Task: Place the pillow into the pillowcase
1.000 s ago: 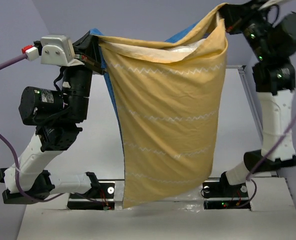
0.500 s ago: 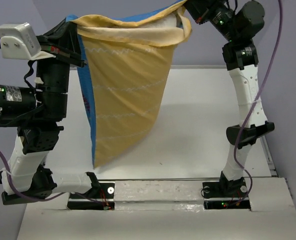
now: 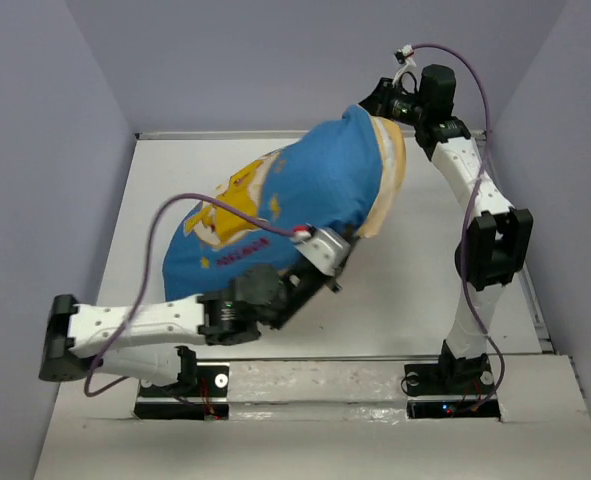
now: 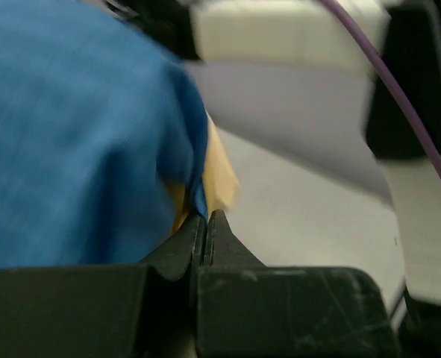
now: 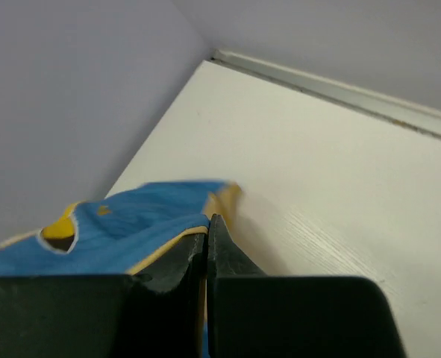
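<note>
The pillowcase (image 3: 295,190) hangs bulging above the table, blue side up, with its yellow cartoon towards the left. A cream-yellow hem shows along its right end. The pillow is hidden; no white cushion shows. My left gripper (image 3: 340,258) is at the near right end of the case, shut on the blue and yellow hem (image 4: 198,198); in the left wrist view its tips (image 4: 206,215) pinch the cloth. My right gripper (image 3: 375,108) is at the far right corner, shut on the hem (image 5: 168,235), tips (image 5: 207,218) closed.
The white table (image 3: 425,270) is bounded by purple walls on three sides and a metal rail (image 5: 339,89) along its far edge. My left arm lies low across the near left, its purple cable (image 3: 160,250) looping over the case. Arm bases (image 3: 315,385) sit at the near edge.
Both arms have swung down and away from the camera. The case, which hung open-mouthed high in the air with its yellow side showing, is now held above the table blue side up.
</note>
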Motion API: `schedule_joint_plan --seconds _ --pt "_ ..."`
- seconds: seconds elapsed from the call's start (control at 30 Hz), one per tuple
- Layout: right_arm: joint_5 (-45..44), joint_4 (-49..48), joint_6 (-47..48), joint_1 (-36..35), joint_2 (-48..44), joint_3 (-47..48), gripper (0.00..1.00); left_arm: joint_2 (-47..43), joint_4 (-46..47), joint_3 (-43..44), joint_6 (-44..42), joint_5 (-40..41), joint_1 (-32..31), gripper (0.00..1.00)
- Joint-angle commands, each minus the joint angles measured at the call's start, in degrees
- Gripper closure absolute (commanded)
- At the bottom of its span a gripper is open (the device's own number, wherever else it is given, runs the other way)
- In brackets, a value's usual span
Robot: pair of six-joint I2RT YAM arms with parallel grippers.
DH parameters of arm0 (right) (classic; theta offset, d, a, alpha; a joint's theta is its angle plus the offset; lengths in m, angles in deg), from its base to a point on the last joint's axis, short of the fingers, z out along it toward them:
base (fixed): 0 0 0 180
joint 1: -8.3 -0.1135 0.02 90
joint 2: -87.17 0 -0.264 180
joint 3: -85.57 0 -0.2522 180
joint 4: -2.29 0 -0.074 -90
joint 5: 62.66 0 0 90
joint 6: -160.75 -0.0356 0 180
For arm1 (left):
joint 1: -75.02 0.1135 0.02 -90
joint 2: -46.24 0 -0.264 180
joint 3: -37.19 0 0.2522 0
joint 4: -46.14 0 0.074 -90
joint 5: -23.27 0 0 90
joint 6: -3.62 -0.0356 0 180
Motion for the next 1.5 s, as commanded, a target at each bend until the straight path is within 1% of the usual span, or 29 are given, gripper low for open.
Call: schedule_joint_plan --seconds 0.0,0.17,0.27,0.33,0.37,0.4,0.43,0.5,0.57,0.63,0.7,0.73,0.8,0.87,0.9,0.97,1.0,1.03,1.07,1.13,1.2,1.23,1.27,1.3,1.33,1.37,1.4,1.43,1.47 --pt "3.0 9.8 -1.2 2.0 6.7 17.8 1.00 4.1 9.0 -5.4 6.3 5.5 -8.2 1.00" --pt "3.6 10.8 -3.0 2.0 9.0 27.9 1.00 8.2 11.3 -6.1 11.1 0.7 -9.1 1.00" --pt "1.1 12.6 -0.5 2.0 6.6 24.5 1.00 13.0 12.9 -6.7 13.0 0.2 -9.2 1.00" --pt "-4.3 13.0 3.2 2.0 -0.6 16.3 1.00 14.0 14.5 -8.1 15.0 0.6 -8.5 1.00" --pt "-10.6 11.8 4.1 2.0 -3.4 5.8 1.00 13.9 14.6 -8.6 15.5 0.7 -8.4 1.00" --pt "-13.8 11.0 5.3 2.0 -6.1 0.6 1.00 13.3 14.3 -9.2 16.0 1.4 -8.2 1.00" --pt "-20.7 9.2 5.5 2.0 -11.1 -4.5 1.00 11.2 13.9 -10.6 17.2 2.2 -7.8 1.00" --pt "-27.4 7.8 5.5 2.0 -15.6 -17.1 1.00 8.0 12.4 -12.5 18.7 3.4 -7.1 1.00" --pt "-36.2 5.7 4.9 2.0 -21.2 -24.2 1.00 2.7 10.5 -15.9 22.0 5.2 -5.6 1.00" --pt "-41.4 4.9 3.6 2.0 -24.0 -32.7 1.00 -0.7 8.4 -19.9 24.4 5.1 -4.8 1.00" --pt "-50.3 3.5 3.0 2.0 -26.7 -37.6 1.00 -4.3 7.2 -22.2 27.5 4.7 -4.6 0.91" --pt "-55.2 2.6 2.8 2.6 -26.9 -41.6 1.00 -5.7 6.2 -23.9 28.8 4.2 -4.6 0.71" --pt "-57.4 2.6 2.0 4.0 -26.1 -43.5 1.00 -6.3 6.5 -25.3 31.4 0.4 -4.6 0.37" --pt "-55.6 1.8 0.9 7.2 -24.8 -43.6 1.00 -4.3 9.4 -25.6 32.9 -3.0 -4.6 0.33" --pt "-54.6 1.2 0.5 8.1 -24.1 -43.2 1.00 -2.6 10.7 -25.0 32.7 -3.7 -4.6 0.33" --pt "-52.7 1.1 -0.2 9.4 -22.2 -40.1 1.00 4.1 14.3 -21.3 30.8 -5.7 -4.6 0.75" --pt "-52.5 1.2 -0.2 9.9 -21.8 -39.1 1.00 7.1 15.9 -20.0 30.3 -8.3 -4.6 0.86" --pt "-52.5 1.4 0.5 9.9 -21.8 -38.1 1.00 9.8 19.6 -18.5 29.9 -9.6 -4.6 0.92" --pt "-52.9 1.8 1.0 10.5 -21.8 -36.4 1.00 15.5 21.4 -15.6 29.9 -12.9 -4.5 0.93" --pt "-53.7 1.9 2.1 11.2 -21.8 -35.1 1.00 21.0 24.1 -12.0 29.9 -16.5 -4.5 0.96" --pt "-53.3 2.1 2.4 13.3 -21.1 -33.1 1.00 27.1 23.7 -6.0 29.8 -20.2 -4.5 0.92" --pt "-52.8 2.3 2.3 14.0 -20.5 -32.3 1.00 27.8 22.1 -4.2 29.2 -20.8 -4.5 0.74" --pt "-51.7 3.2 2.3 14.8 -19.6 -31.4 0.90 27.6 21.2 -1.7 28.4 -19.6 -4.5 0.60" --pt "-51.5 3.6 2.2 15.8 -19.1 -29.7 0.75 26.6 20.0 -1.1 26.3 -18.0 -4.3 0.46" --pt "-51.3 5.5 1.8 15.8 -18.9 -28.9 0.34 23.4 16.5 -0.3 25.2 -15.9 -4.0 0.23" --pt "-50.8 6.7 1.7 16.5 -19.2 -28.1 0.21 21.3 14.0 -0.1 24.3 -11.1 -3.5 0.17" --pt "-50.2 7.4 1.7 16.5 -20.0 -27.4 0.13 18.6 11.1 -0.2 24.1 -8.9 -1.4 0.12" --pt "-49.0 7.7 2.1 16.5 -21.2 -27.5 0.08 15.9 5.3 -0.6 24.7 -6.8 0.4 0.07" --pt "-44.9 7.2 2.1 16.5 -22.7 -28.0 0.07 9.9 2.1 -1.5 25.6 -3.7 2.8 0.07"
